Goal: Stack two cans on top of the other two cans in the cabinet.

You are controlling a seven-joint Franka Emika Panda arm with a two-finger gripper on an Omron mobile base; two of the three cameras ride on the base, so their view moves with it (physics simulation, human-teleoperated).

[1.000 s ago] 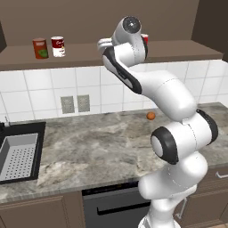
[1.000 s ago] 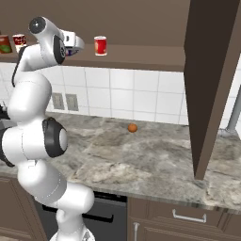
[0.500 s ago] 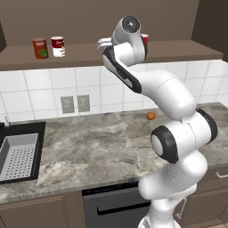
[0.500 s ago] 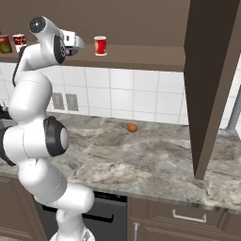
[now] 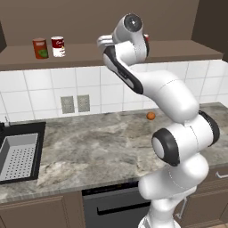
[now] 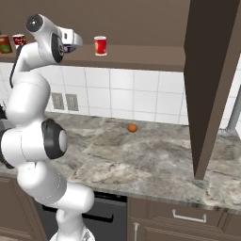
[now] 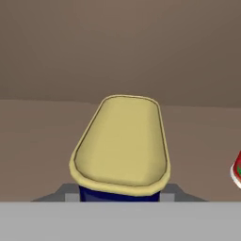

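One small dark blue can [image 7: 120, 148] with a yellow top sits right at our gripper [image 7: 120, 197], low between the jaws, though we cannot tell whether they clamp it. Beyond, on the cabinet [image 5: 80, 52] ledge, stand the bright red can and, far left, the dull red can [image 5: 40, 48] beside the red-topped can.

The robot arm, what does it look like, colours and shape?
The arm is glossy white with rounded, tube-like links, black bands and black round caps at the joints, and a grey disc on its topmost joint. No cables show. The gripper end is white.
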